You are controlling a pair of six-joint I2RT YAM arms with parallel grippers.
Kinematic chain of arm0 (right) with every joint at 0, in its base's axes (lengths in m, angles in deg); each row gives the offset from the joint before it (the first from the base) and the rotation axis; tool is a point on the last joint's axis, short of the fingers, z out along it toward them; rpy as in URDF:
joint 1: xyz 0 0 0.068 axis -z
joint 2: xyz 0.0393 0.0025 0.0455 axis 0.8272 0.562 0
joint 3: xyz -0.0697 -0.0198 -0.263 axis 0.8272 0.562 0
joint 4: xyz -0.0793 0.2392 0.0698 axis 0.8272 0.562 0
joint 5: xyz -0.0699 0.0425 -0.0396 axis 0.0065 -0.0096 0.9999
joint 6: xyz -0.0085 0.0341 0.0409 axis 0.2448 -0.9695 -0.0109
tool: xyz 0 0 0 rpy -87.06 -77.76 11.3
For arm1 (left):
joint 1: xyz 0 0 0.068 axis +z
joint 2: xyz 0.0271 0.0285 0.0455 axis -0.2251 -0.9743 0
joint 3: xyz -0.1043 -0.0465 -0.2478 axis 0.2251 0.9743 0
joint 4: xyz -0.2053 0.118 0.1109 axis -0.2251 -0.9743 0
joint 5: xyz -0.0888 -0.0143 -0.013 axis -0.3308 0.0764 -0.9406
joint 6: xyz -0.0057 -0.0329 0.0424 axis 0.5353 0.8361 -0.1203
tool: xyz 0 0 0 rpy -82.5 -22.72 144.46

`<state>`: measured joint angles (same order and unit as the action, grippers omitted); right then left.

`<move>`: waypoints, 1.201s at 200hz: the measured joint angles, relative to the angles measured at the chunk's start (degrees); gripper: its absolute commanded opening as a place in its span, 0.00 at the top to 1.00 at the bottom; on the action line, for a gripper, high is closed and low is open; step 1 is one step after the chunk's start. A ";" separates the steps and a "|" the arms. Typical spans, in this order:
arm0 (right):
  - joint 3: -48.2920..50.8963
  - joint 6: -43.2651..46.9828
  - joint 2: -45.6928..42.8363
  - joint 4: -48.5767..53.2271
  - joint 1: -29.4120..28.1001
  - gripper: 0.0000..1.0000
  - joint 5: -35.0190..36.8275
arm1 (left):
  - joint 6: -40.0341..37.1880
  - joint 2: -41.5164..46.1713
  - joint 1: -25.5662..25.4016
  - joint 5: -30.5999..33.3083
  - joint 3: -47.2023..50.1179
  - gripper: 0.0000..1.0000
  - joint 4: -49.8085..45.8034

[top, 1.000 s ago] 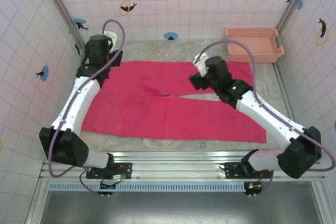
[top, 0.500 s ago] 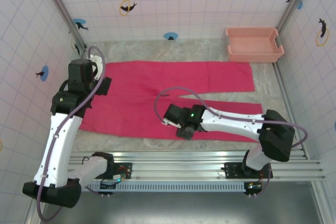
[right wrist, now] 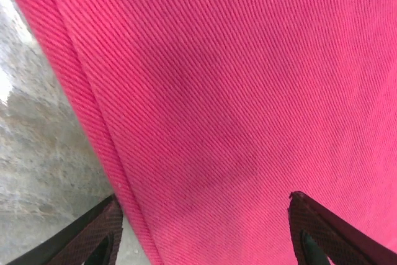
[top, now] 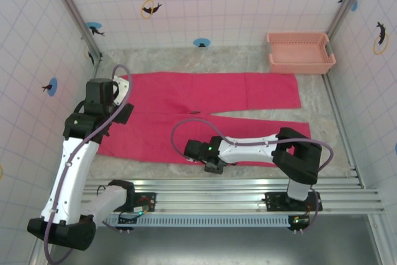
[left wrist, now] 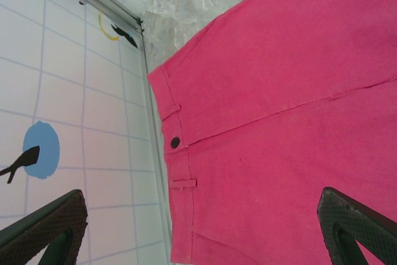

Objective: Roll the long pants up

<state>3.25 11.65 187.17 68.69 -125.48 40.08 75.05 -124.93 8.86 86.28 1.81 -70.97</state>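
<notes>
The long pants (top: 205,116) lie flat on the table, bright pink-red, waistband at the left and both legs running right. My left gripper (top: 120,108) hovers above the waistband end, open. In the left wrist view the pants (left wrist: 279,103) show their dark button (left wrist: 175,143) and a belt loop, with the left gripper (left wrist: 198,243) spread wide over them. My right gripper (top: 211,163) is low at the near edge of the near leg. In the right wrist view it (right wrist: 205,234) is open, its fingers (right wrist: 93,234) straddling the fabric edge (right wrist: 93,122), with nothing held.
A salmon-pink lattice basket (top: 299,52) stands at the back right corner. Tiled walls close in left, back and right; the left wall (left wrist: 74,110) runs right beside the waistband. Bare grey tabletop (right wrist: 37,153) lies along the pants' near edge.
The right arm swung from over the crotch down to the near edge of the near leg, then slid further left. The left arm pulled back from the far left corner towards the waistband.
</notes>
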 measured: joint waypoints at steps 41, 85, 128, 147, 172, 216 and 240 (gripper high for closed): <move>-0.17 -0.26 1.40 -0.57 -0.15 0.83 -0.39 | -0.20 1.40 0.00 0.00 1.86 0.03 -0.33; -0.44 0.70 1.55 -0.42 1.27 1.00 -0.94 | -3.26 1.81 -1.46 -0.11 5.62 0.05 -1.18; -3.10 4.26 -1.66 2.89 4.98 1.00 -2.78 | -7.28 0.48 -4.04 -0.76 9.20 0.04 -1.70; -6.56 6.23 -3.69 5.46 6.38 1.00 -4.17 | -8.79 -0.68 -5.40 -1.79 10.12 0.03 -2.38; -12.39 8.59 -6.67 8.79 8.79 1.00 -7.15 | -9.97 -3.43 -7.50 -2.82 10.34 0.03 -3.26; -23.30 11.43 -6.58 12.35 17.05 1.00 -13.75 | -10.56 -9.20 -9.18 -6.01 9.20 0.03 -5.31; -27.04 11.54 -4.02 13.31 22.64 1.00 -17.90 | -10.56 -11.06 -10.27 -8.04 8.83 0.03 -5.81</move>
<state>-23.78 23.19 183.14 82.00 -102.83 22.17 64.49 -135.99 -1.41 78.24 10.64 -76.79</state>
